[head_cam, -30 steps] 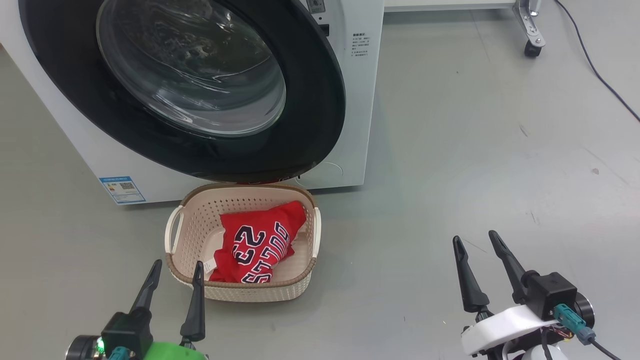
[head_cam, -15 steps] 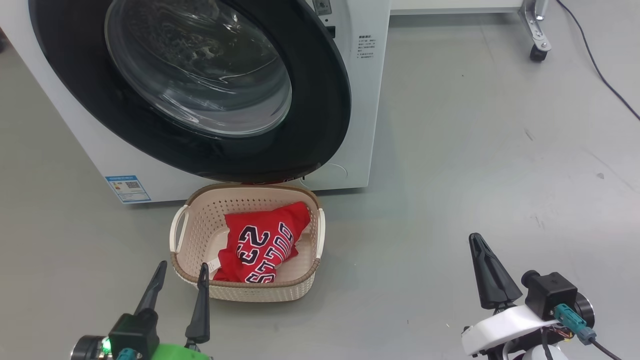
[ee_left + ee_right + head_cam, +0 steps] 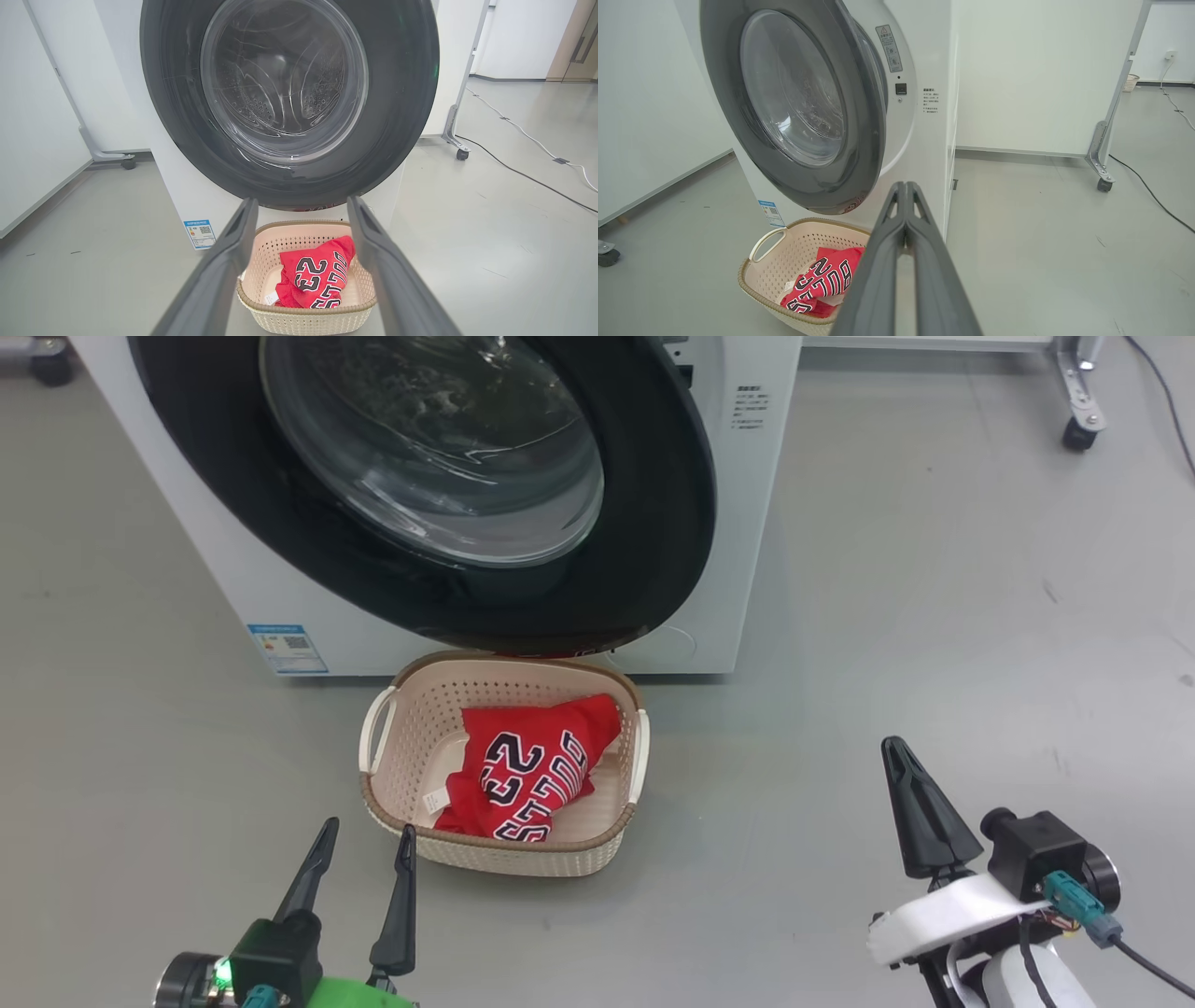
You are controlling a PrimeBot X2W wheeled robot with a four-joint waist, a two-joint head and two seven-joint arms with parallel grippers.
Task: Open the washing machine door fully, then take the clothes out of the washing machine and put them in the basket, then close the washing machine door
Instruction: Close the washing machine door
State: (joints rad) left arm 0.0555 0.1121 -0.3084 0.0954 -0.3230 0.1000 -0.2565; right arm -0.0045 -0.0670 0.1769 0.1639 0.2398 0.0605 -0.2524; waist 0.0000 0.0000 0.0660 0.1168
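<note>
- Head: washer [image 3: 747,569] at top, door [image 3: 653,523] ajar, glass bulge facing the robot. Basket [image 3: 504,859] sits on the floor [image 3: 887,616] just in front, far rim under the door's bottom edge, handles left and right.
- Head: jersey [image 3: 532,765] in basket, long axis diagonal. Narrow end at far-right corner, broad end near-left, lettering up.
- Head: left tool [image 3: 370,826] lower left, fingers apart, empty, tips just short of basket's near-left rim, pointing at washer. Right tool [image 3: 898,756] lower right, fingers pressed together, nothing held, well apart from basket.
- Left wrist: left tool [image 3: 302,201] spread wide, framing basket [image 3: 303,322] and jersey [image 3: 317,280]. Door [image 3: 402,93] dead ahead, drum [image 3: 322,88] visible through the glass.
- Right wrist: right tool [image 3: 904,186] closed to a point, empty, aimed at washer [image 3: 934,140] front. Door [image 3: 864,140] right edge stands off the front. Basket [image 3: 775,284] lower left, jersey [image 3: 822,280] inside.
</note>
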